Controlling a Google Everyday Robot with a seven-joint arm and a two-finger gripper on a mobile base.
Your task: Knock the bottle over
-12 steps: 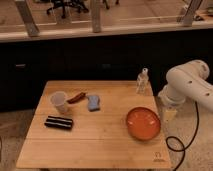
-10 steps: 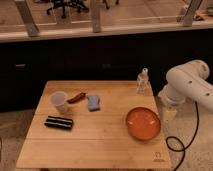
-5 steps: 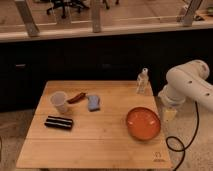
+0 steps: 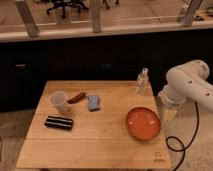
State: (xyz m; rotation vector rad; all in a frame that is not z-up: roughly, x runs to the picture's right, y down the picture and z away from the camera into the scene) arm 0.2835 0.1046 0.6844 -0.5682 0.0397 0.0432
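Wooden table [image 4: 100, 145] by dark cabinets | bottle [image 4: 143, 81] upright near back-right edge | gripper [image 4: 169, 114] hangs off right side beside orange bowl [image 4: 143, 123], open or closed: can't tell | risk: sweep could clip bowl or shove bottle off table

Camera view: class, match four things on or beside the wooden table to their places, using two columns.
Things:
1. small clear plastic bottle
2. translucent white plastic cup
3. round orange bowl
4. gripper

Places:
A. left part of the wooden table
B. off the right edge, beside the bowl
C. upright near the far right corner
D. right front part of the table

Pairs: 1-C, 2-A, 3-D, 4-B
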